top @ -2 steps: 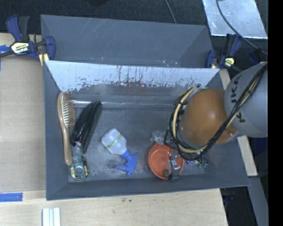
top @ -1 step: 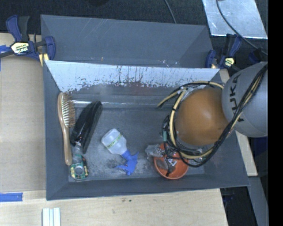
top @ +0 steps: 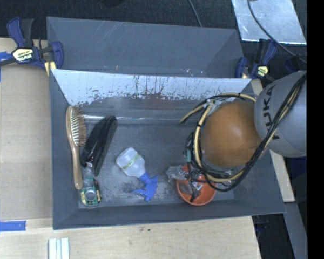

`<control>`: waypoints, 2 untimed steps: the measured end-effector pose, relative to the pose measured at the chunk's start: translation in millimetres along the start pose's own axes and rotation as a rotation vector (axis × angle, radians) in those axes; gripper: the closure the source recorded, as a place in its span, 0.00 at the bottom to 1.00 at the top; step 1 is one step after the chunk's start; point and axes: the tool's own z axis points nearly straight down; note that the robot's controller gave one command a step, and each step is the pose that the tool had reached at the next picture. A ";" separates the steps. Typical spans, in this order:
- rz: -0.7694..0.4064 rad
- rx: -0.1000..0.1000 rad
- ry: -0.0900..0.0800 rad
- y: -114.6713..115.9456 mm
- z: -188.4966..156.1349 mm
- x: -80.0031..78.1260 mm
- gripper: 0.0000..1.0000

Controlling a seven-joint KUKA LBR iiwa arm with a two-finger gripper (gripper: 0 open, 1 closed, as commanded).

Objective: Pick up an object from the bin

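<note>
Scuffed grey bin floor (top: 162, 144) bears a round orange-red thing (top: 201, 196) under the tool (top: 190, 181), whose grip cannot be told.

Arm (top: 283, 117) reaches in from the right, orange-covered wrist (top: 229, 134) bent low, claw (top: 190, 181) pointing down

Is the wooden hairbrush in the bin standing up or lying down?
Lying down: the hairbrush lies lengthwise on the floor of the bin, beside its left wall.
</note>
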 end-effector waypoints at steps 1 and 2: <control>0.002 -0.005 0.006 1.4 -23.9 1.2 1.00; 0.003 -0.002 0.003 -0.2 -57.9 -0.2 1.00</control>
